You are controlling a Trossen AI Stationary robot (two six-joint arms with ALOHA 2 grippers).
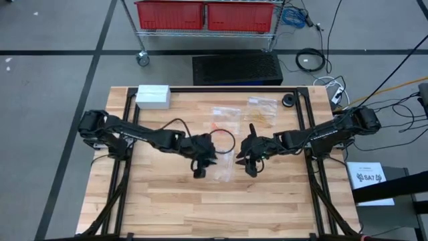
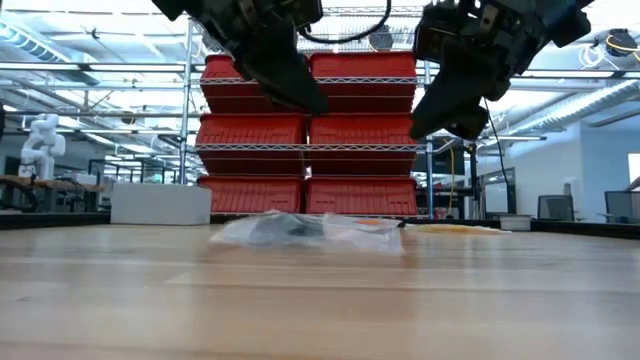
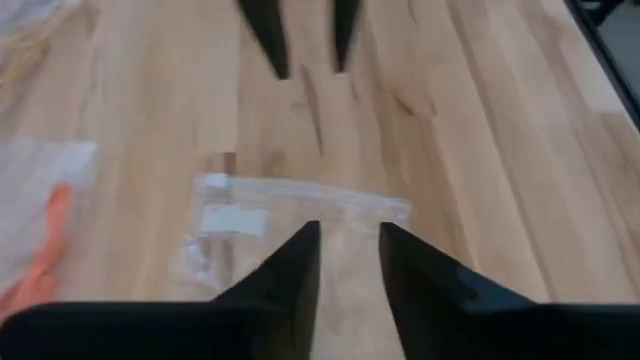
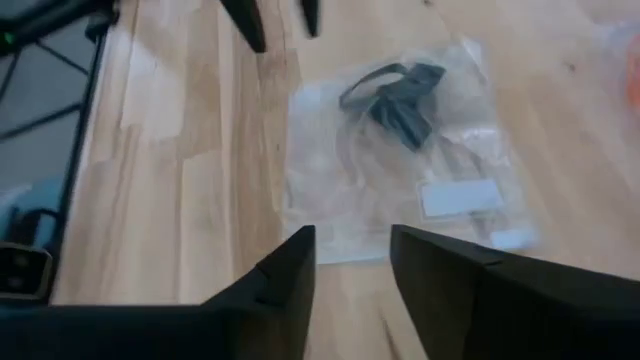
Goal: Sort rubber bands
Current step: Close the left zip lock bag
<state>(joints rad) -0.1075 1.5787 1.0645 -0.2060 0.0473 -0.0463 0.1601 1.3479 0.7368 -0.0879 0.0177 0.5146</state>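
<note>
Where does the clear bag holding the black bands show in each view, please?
High view: the bag lies at table centre.
Low view: middle, flat on the wood.
Left wrist view: lower centre.
Right wrist view: centre.
Shared landmark: the orange-band bag beside it.

A white sheet (image 1: 369, 179) lying beside the desk's right edge bears a printed mark reading roughly "SA7"; no other text is legible anywhere.
</note>
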